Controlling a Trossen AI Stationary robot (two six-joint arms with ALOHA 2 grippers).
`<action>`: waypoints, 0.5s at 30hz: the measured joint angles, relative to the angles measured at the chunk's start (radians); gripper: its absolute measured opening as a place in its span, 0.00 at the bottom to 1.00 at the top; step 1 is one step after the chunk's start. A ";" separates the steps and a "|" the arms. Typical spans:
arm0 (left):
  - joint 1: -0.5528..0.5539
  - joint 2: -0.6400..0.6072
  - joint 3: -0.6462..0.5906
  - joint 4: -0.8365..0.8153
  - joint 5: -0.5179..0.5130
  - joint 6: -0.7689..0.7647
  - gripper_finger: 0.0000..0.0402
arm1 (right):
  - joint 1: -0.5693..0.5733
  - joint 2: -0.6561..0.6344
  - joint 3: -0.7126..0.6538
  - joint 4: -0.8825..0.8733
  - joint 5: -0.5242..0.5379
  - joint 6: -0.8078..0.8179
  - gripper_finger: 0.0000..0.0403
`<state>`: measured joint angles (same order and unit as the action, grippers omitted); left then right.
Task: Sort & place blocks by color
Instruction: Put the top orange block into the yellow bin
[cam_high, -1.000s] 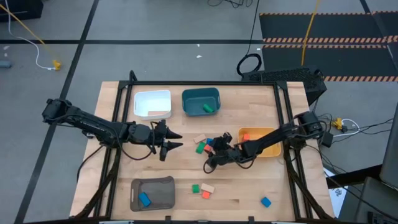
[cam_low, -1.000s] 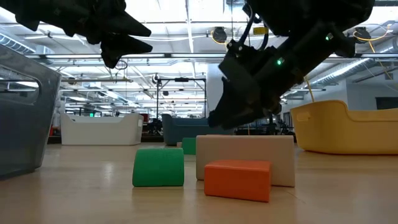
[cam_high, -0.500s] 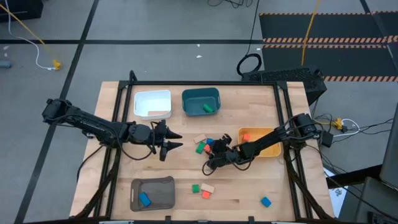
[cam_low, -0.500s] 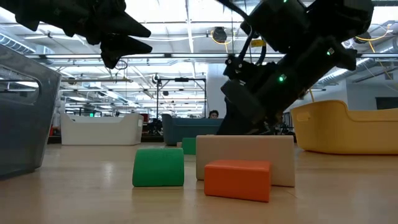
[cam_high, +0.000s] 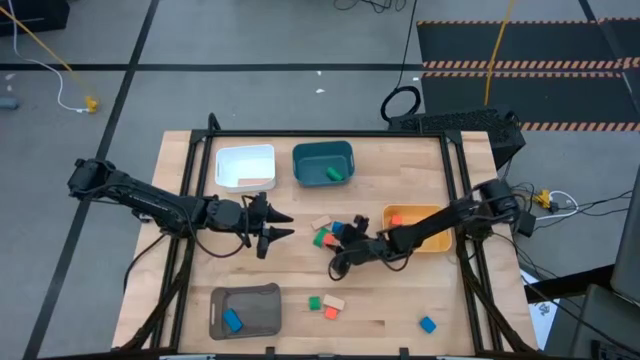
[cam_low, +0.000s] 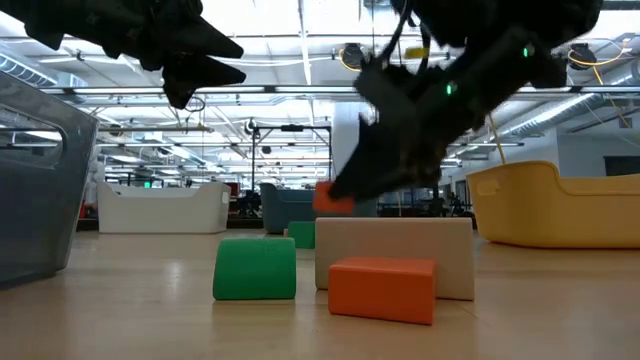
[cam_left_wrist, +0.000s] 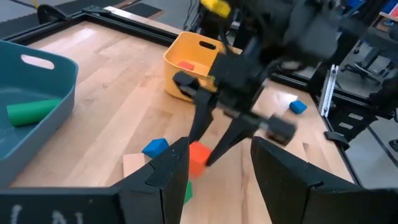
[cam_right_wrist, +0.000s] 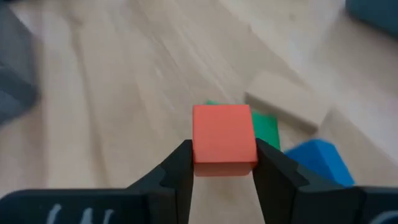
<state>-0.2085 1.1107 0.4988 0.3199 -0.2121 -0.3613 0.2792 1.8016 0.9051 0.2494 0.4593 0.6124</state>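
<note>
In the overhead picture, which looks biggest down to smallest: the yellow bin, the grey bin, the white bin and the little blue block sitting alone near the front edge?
1. grey bin, slightly the largest.
2. white bin.
3. yellow bin; the right arm covers part of it, so its place against the white bin is unsure.
4. blue block, by far the smallest.

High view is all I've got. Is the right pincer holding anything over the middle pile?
Observer: Yes. The right wrist view shows the right pincer shut on a red-orange cube, one finger on each side.
Operator: Off the table?
Observer: The low view shows the cube hanging clear of the table.
Operator: Left pincer?
Observer: The left wrist view shows the left pincer open, with nothing between its fingers.
</note>
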 joint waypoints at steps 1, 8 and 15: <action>0.000 0.000 0.000 0.000 -0.004 0.005 0.44 | 0.000 -0.021 0.000 -0.004 -0.002 -0.013 0.29; 0.000 0.000 0.000 0.002 -0.016 0.021 0.44 | -0.012 -0.219 0.000 -0.149 0.045 -0.128 0.29; 0.000 0.000 0.000 -0.002 -0.016 0.019 0.44 | -0.031 -0.455 0.000 -0.538 0.141 -0.060 0.29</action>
<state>-0.2084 1.1104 0.4988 0.3177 -0.2276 -0.3423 0.2481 1.3469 0.9053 -0.2889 0.6007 0.5527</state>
